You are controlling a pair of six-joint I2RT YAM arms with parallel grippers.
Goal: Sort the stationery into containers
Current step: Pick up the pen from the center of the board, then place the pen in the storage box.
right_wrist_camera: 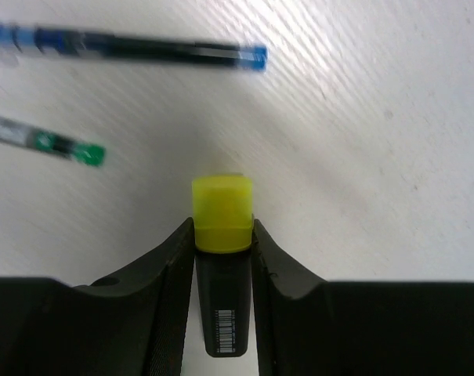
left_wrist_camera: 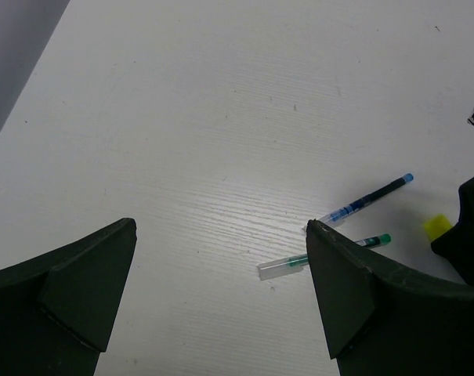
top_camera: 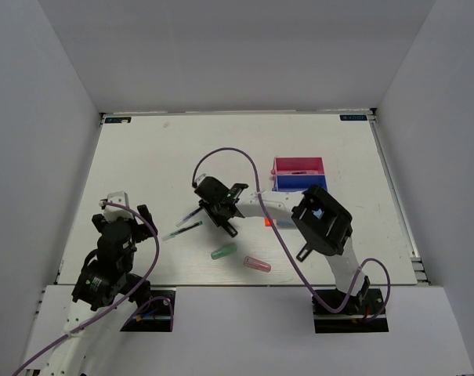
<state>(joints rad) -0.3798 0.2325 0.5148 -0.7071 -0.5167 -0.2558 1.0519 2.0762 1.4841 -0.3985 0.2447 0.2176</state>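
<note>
**Right gripper** [right_wrist_camera: 221, 229]: jaws narrow, clamped on the black barrel of a highlighter [right_wrist_camera: 221, 202] just below its yellow cap. The cap juts past the fingertips, over the table [right_wrist_camera: 393, 157].

**Step, as judged:** carry to a bin.
- Lift straight up first. The blue-capped pen [right_wrist_camera: 142, 47] and green-tipped pen [right_wrist_camera: 56, 145] lie just beyond the cap and would scatter under a low sweep.
- Then swing right to the pink bin [top_camera: 298, 165] and the dark blue bin [top_camera: 299, 182], which touch each other, well apart from the grasp.
- Lower the highlighter lengthwise into the bin before letting go.

**Left gripper** [left_wrist_camera: 219, 227]: jaws wide, nothing between them, over bare table near the pens.

**Loose items:** green capsule [top_camera: 223, 252] and pink capsule [top_camera: 257, 263], near each other toward the near edge.

**Not legible:**
- Whether the highlighter is off the surface.
- What the bins hold.
- Any third bin, since the right arm [top_camera: 323, 223] covers that ground.
- An orange spot [top_camera: 266, 222] beside that arm, possibly another highlighter's end.
- The pens, which are blurred in the right wrist view.
</note>
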